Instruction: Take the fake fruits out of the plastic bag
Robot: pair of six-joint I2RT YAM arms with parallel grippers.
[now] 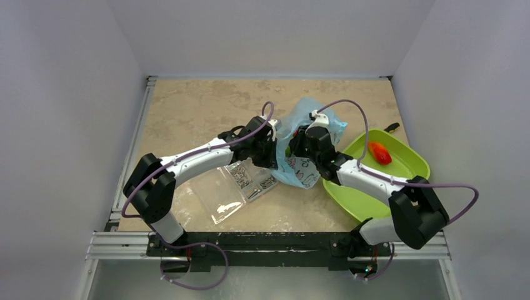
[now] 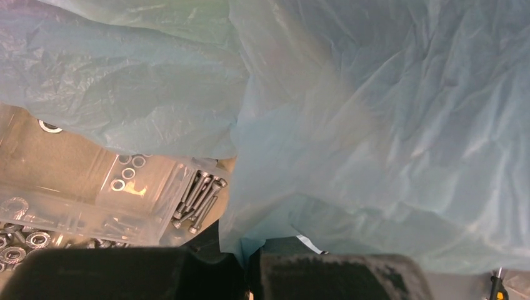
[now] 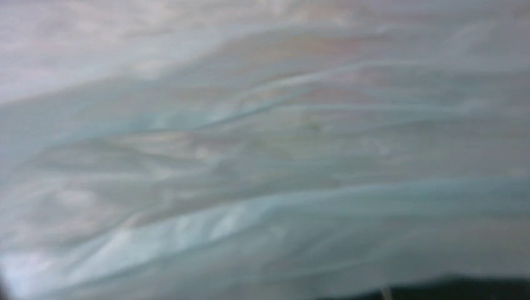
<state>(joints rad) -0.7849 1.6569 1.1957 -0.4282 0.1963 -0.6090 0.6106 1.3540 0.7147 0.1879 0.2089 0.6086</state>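
Top external view showed the bag (image 1: 307,169) bunched on the worktop (image 1: 200,106) between both arms. Left jaws were together, seemingly pinching the bag's left edge. Right jaws were buried in its film; I could not tell whether they were apart or together. One red fruit (image 1: 379,152) lay on the green tray (image 1: 350,197), well apart from both jaws.

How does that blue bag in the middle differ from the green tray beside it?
The plastic bag is crinkly, see-through light blue with a cartoon print; the tray is smooth, solid lime green. The bag is bunched up; the tray lies flat. The tray shows an orange-red fruit openly; the bag's contents are hidden. Both sit on the table.
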